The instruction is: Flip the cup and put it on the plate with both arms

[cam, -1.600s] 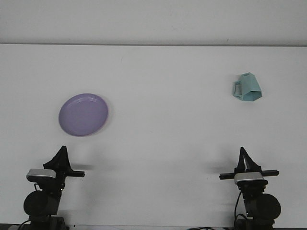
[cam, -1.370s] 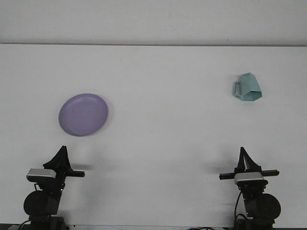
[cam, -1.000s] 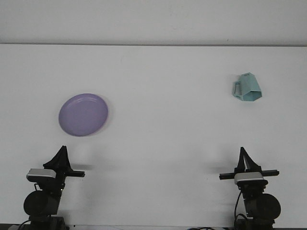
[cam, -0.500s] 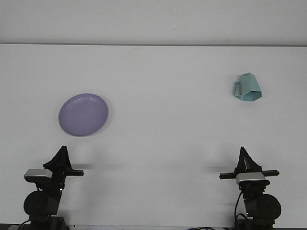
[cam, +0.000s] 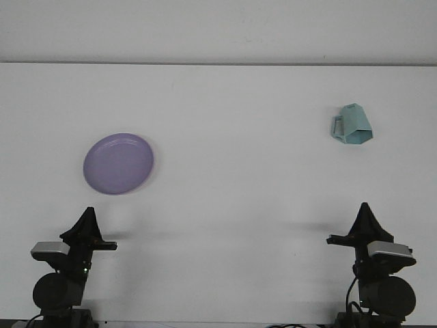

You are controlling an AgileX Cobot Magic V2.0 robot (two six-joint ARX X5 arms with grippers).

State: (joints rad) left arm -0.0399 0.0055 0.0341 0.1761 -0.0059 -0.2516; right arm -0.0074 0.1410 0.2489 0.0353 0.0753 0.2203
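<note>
Front view shows both grippers low at the near edge of the table [cam: 225,89], and each tapers to a single dark point, so their fingers read as pressed together and holding nothing. The right gripper [cam: 366,207] has just changed: a moment ago it faced straight ahead, and now its head is swung toward the right with the tip shifted the same way, while the left gripper [cam: 88,212] has turned only slightly. I judge this as the right arm starting its reach, since the cup sits on its side of the table.

Taking the plate [cam: 119,163] as landmark, the cup [cam: 353,124] lies well apart from it, far to its right and a little farther back. Neither gripper is near either item. The teal cup looks to lie on its side, mouth toward the near edge, narrow base away, its long axis slightly aslant, wide end toward the lower right. Its handle points left, toward the plate. Nothing of the flip is done yet.
</note>
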